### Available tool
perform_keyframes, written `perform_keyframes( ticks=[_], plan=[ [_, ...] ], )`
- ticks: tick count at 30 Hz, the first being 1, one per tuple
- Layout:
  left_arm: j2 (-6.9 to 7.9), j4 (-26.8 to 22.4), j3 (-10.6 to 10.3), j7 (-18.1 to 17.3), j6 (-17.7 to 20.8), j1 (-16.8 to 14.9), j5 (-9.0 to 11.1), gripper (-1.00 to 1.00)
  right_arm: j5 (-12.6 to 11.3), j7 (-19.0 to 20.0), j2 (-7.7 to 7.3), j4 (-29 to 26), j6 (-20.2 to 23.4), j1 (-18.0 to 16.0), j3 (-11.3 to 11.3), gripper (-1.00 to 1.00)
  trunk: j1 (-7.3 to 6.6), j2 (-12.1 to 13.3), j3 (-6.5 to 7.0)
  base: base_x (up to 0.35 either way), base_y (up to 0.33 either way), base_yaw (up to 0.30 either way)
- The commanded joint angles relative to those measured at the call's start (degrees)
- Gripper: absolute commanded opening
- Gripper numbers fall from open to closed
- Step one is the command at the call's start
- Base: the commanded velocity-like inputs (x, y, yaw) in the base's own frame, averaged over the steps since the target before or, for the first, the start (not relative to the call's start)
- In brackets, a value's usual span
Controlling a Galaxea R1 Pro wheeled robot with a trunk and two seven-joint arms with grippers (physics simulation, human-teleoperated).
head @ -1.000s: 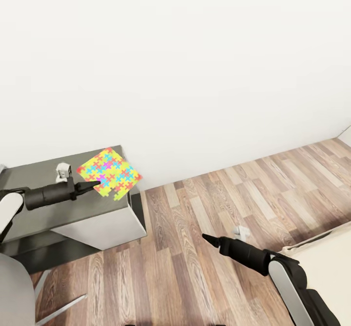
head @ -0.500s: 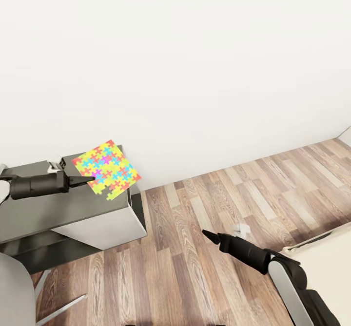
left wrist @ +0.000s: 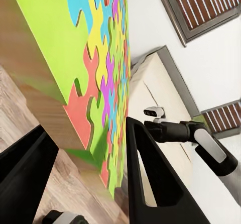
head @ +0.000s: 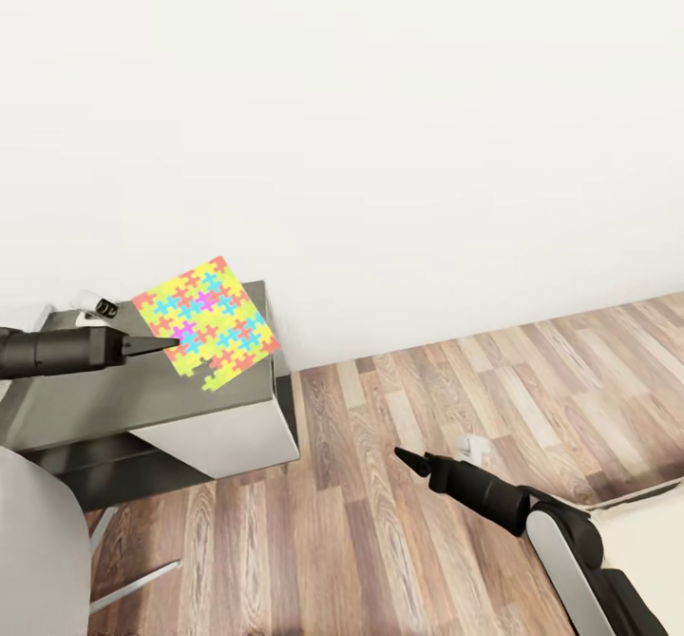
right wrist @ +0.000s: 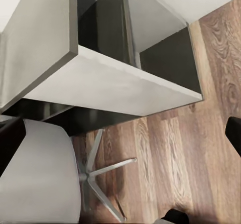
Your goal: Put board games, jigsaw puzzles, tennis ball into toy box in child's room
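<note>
A jigsaw puzzle (head: 204, 322), a flat square slab of yellow, red, blue, green and pink pieces, hangs tilted over the right end of a dark-grey-topped cabinet (head: 85, 398). My left gripper (head: 174, 342) is shut on its near left edge. In the left wrist view the puzzle (left wrist: 100, 78) sits edge-on between the two black fingers (left wrist: 150, 184). My right gripper (head: 403, 455) hovers open and empty over the wood floor (head: 380, 541), well right of the cabinet. The toy box, table, board games and tennis ball are out of view.
A pale swivel chair (head: 38, 541) with a star base (right wrist: 100, 179) stands in front of the cabinet (right wrist: 115, 83), at my left. A cream bed corner (head: 655, 512) lies at lower right. A white wall (head: 380, 142) runs behind everything.
My left arm has drawn back to the left and lifted the puzzle a little higher over the cabinet. The view has shifted slightly. The right arm has barely moved.
</note>
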Motion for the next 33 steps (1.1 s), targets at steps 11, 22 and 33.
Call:
perform_keyframes(
  ticks=[11, 22, 33],
  plan=[
    [0.15, -0.13, -0.06, -0.68, 0.16, -0.11, 0.00, -1.00, 0.06, 5.68, -0.11, -0.44, -2.29, 0.48, -0.05, 1.00, 0.04, -0.10, 0.66, 0.128, -0.114, 0.218],
    [0.15, -0.20, -0.06, -0.87, 0.16, -0.11, 0.00, -1.00, 0.07, 6.39, -1.07, -0.45, -3.14, 0.51, 0.09, 1.00, 0.04, -0.10, 1.49, -0.036, -0.013, 0.197],
    [0.15, -0.20, -0.02, -0.87, 0.16, -0.11, 0.00, -1.00, 0.07, 6.32, -1.09, -0.45, -3.21, 0.51, 0.20, 1.00, 0.04, -0.10, 2.35, 0.062, -0.056, 0.186]
  ],
)
